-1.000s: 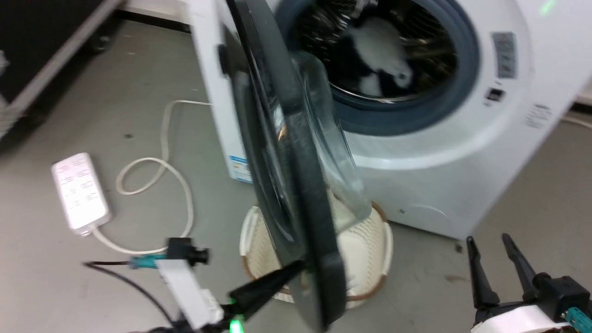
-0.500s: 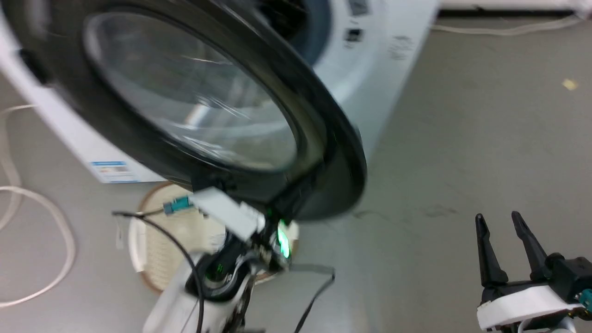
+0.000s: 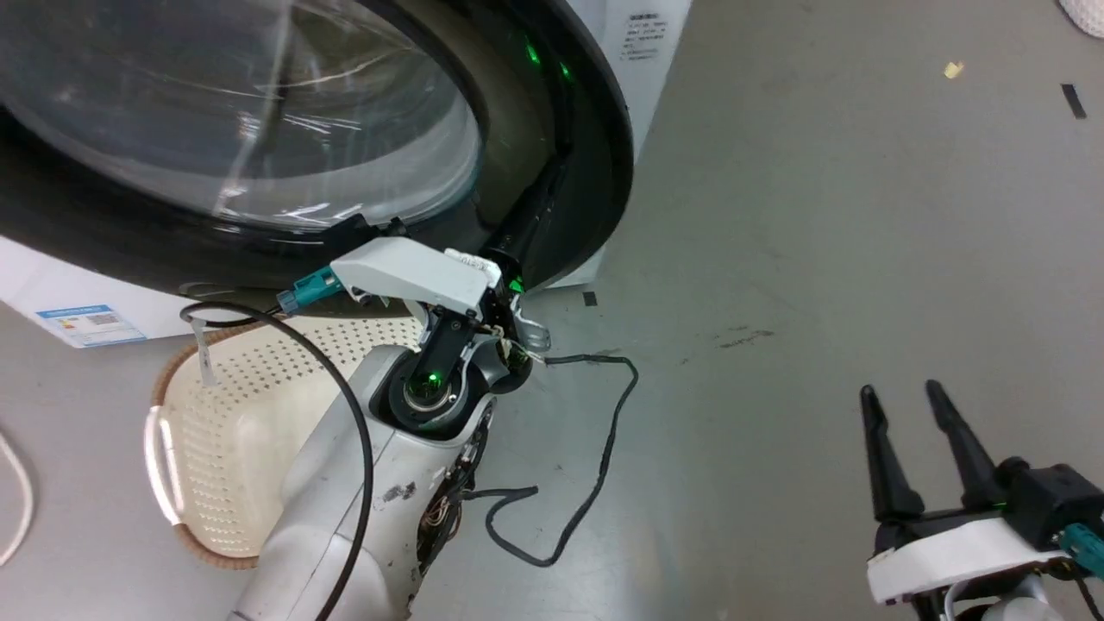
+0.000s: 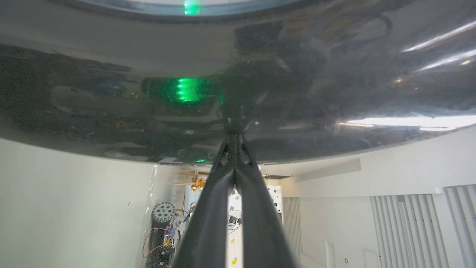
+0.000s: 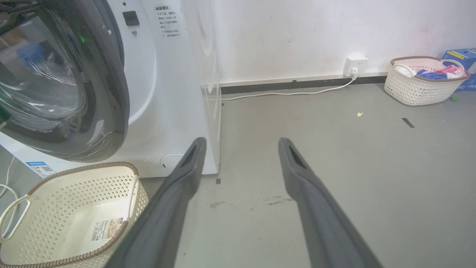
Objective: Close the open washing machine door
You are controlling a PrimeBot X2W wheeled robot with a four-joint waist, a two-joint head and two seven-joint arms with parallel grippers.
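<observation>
The glossy black washing machine door (image 3: pixel 595 129) lies close to the front of the white washing machine (image 5: pixel 167 93). Its left side is cut off, and whether it is latched is unclear. The left tool (image 3: pixel 552 181), pinched narrow and holding nothing, touches the door's rim with its tips. The right tool (image 3: pixel 901 392) stands wide and empty over open grey floor (image 3: pixel 819 216). A cream laundry basket (image 3: pixel 185 358) sits just below the door.

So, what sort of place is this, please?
Most likely a laundry area, perhaps a test room rather than a home. A white front-loading washing machine stands on a bare grey floor, a cream laundry basket sits before it, and a second basket holding clothes stands by the wall.
</observation>
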